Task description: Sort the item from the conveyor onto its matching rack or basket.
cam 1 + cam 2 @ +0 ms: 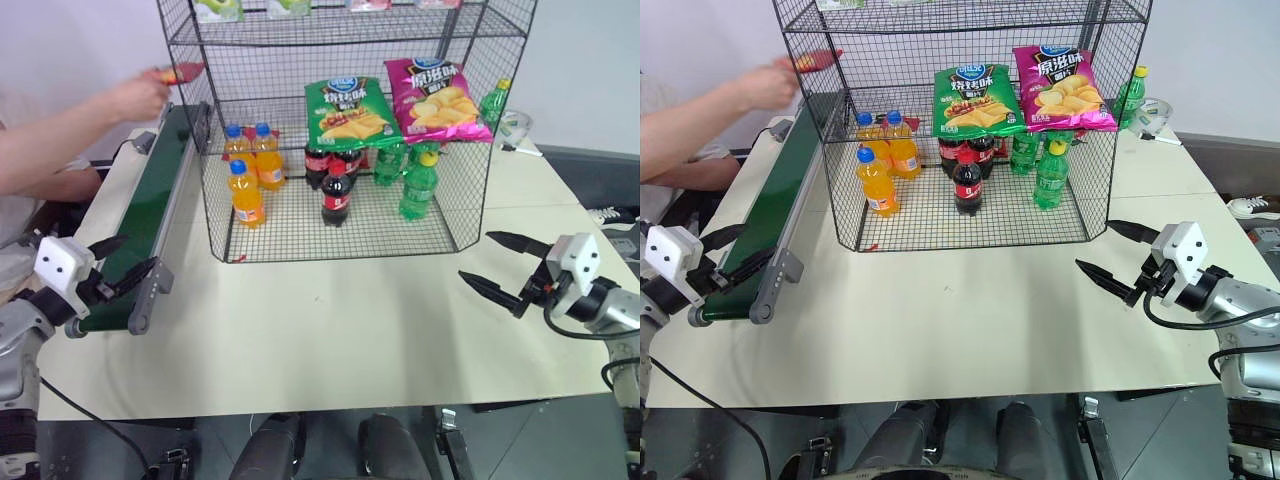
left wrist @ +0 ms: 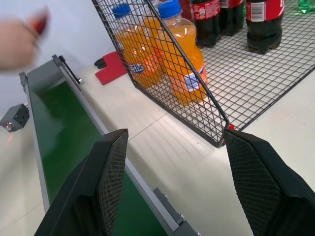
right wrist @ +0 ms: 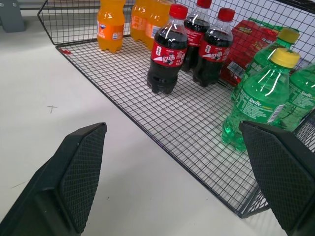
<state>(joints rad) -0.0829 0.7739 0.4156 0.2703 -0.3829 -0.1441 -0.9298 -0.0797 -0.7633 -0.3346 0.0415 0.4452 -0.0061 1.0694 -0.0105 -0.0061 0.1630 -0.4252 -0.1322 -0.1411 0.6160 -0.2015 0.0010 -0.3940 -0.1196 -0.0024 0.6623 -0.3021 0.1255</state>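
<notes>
A person's hand [image 1: 135, 98] holds a red item [image 1: 183, 72] above the far end of the dark-green conveyor [image 1: 152, 205]; much of the item sticks out to the right of the hand. The belt itself carries nothing. The black wire rack [image 1: 300, 228] stands beside the belt, with a green chip bag [image 1: 345, 112] and a pink chip bag [image 1: 435, 98] on its middle tier. My left gripper [image 1: 135, 255] hovers open over the near end of the conveyor, empty. My right gripper [image 1: 478, 256] is open and empty above the table, in front of the rack's right corner.
The rack's floor holds orange soda bottles [image 1: 248, 170], cola bottles [image 1: 335, 185] and green soda bottles [image 1: 415, 180]. A red package [image 3: 246, 42] lies behind the cola. The person's arm [image 1: 50, 140] reaches in from the left. Bare table [image 1: 330, 320] lies between my grippers.
</notes>
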